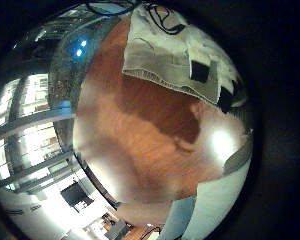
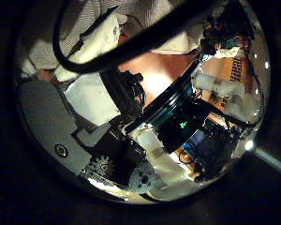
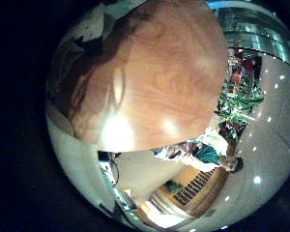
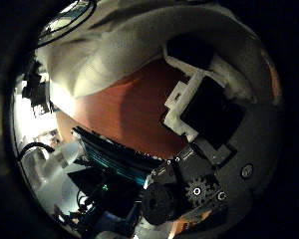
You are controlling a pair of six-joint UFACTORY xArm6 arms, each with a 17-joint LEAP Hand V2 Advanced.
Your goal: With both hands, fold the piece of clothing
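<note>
The piece of clothing (image 1: 165,55) shows in the left little finger side palm view, hanging a little above the wooden table (image 1: 140,150) and casting a shadow on it, with my left hand's fingertips (image 1: 203,72) at its hemmed edge. In the left thumb side palm view, bunched cloth (image 2: 89,33) lies against my left hand (image 2: 98,94). In the right thumb side palm view the cloth (image 4: 130,50) drapes close over my right hand (image 4: 204,100), whose fingers curl against it. Both hands pinch the cloth.
A thick cable (image 2: 66,56) loops across the left thumb side palm view. Another arm's parts (image 2: 225,80) show beyond the table there.
</note>
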